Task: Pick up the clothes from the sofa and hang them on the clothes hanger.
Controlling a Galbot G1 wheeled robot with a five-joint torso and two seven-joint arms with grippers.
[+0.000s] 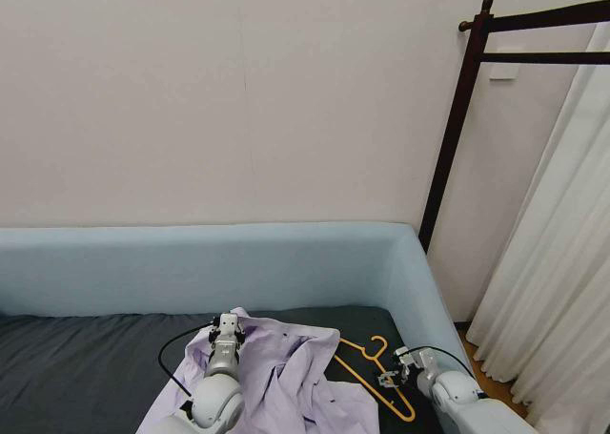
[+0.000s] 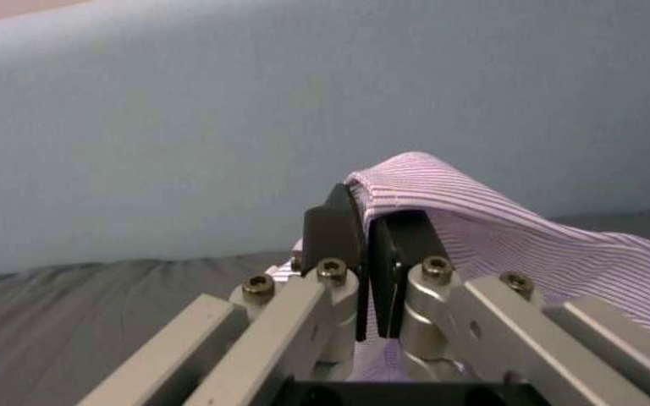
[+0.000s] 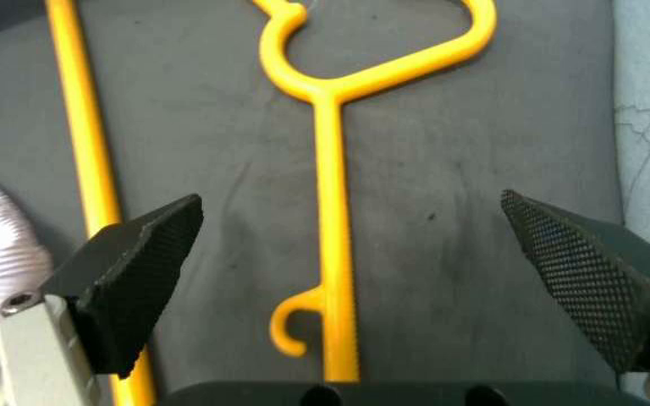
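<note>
My left tool (image 2: pixel 367 245) is pinched on the far edge of the striped shirt (image 2: pixel 506 228) on the sofa (image 1: pixel 95 367), my right tool (image 3: pixel 354 216) gapes wide above the yellow hanger (image 3: pixel 327 169) beside it: grasping step, I reckon, and next I must close squarely on that shaft.

The shirt (image 1: pixel 303 369) ran off the head view's bottom edge. The rack (image 1: pixel 456 129) was cropped at right (its foot behind the sofa (image 1: pixel 405 262)).
</note>
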